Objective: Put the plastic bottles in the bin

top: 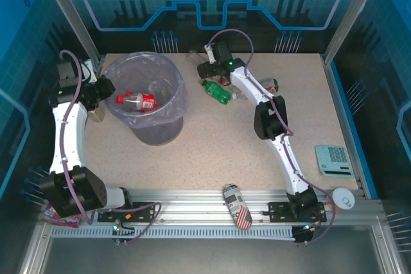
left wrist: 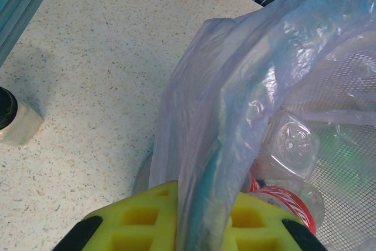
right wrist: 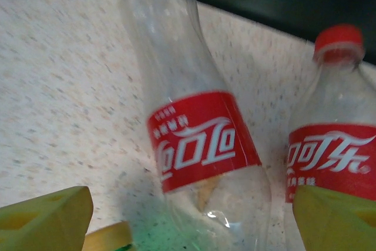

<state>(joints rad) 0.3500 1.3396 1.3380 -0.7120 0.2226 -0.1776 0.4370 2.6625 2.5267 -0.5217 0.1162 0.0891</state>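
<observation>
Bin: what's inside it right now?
A red-labelled bottle with a red cap lies in the bin, with at least one clear bottle beside it. Folds of the liner bag hide whatever sits lower.

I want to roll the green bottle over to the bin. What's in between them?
Nothing! In the top view, only bare table lies between the green bottle and the bin.
</observation>
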